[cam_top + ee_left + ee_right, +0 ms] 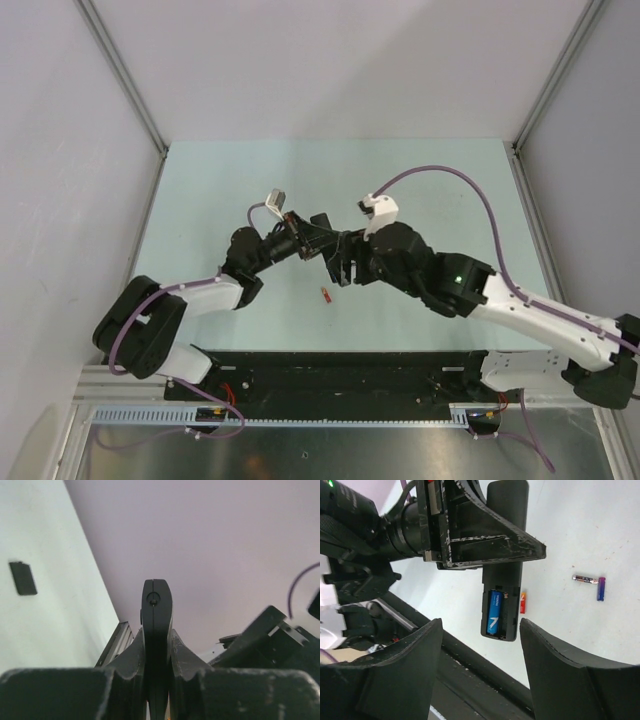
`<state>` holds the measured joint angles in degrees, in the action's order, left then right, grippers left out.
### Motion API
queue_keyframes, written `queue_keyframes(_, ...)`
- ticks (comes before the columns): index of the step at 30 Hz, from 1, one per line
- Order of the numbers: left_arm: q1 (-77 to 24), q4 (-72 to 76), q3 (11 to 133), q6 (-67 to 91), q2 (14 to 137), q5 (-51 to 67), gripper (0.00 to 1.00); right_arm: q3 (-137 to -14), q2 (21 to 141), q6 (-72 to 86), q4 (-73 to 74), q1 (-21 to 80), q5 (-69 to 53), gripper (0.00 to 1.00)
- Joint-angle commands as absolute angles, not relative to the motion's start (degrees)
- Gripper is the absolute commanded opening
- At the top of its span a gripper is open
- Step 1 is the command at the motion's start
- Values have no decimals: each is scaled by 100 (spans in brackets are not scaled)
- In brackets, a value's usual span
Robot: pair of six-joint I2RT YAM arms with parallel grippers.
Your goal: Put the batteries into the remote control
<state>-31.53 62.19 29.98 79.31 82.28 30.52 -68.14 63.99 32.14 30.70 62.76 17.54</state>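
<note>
My left gripper [157, 630] is shut on the remote control [156, 600], holding the slim black bar edge-on above the table. In the right wrist view the remote control [507, 577] shows its open slot with one blue battery [494, 618] seated in the left bay; the bay beside it is bare. A red-orange battery [522, 602] lies on the table just past the remote, also seen from above as the red-orange battery [325, 293]. My right gripper [480, 625] hangs open in front of the slot end, nothing between its fingers.
Two more small batteries, a dark one [585, 578] and a blue-purple one [601, 588], lie on the pale green table [440, 190] to the right. A flat black rectangular piece [23, 578] lies apart on the table. The black base rail [340, 365] runs along the near edge.
</note>
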Motion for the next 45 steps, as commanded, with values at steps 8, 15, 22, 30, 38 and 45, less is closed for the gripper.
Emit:
queue_keyframes(8, -3129, 4536, 3357, 7427, 7708, 2804, 0, -7576, 7374, 2435, 3481, 6846, 2742, 67)
queue_keyframes(15, -3146, 4289, 3428, 7435, 7647, 2795, 0, -7682, 7734, 2329, 3472, 6943, 2716, 65)
queue_keyframes(22, -3190, 4254, 3498, 7427, 7638, 2821, 0, -7699, 7936, 2285, 3401, 6943, 2672, 62)
queue_keyframes(30, -3226, 4245, 3524, 7409, 7611, 2839, 0, -7690, 8077, 2250, 3402, 6908, 2725, 62)
queue_keyframes(38, -3243, 4245, 3542, 7409, 7629, 2856, 0, -7699, 8139, 2241, 3366, 6847, 2637, 59)
queue_keyframes(45, -3252, 4245, 3551, 7418, 7611, 2848, 0, -7699, 8226, 2259, 3357, 6838, 2566, 55)
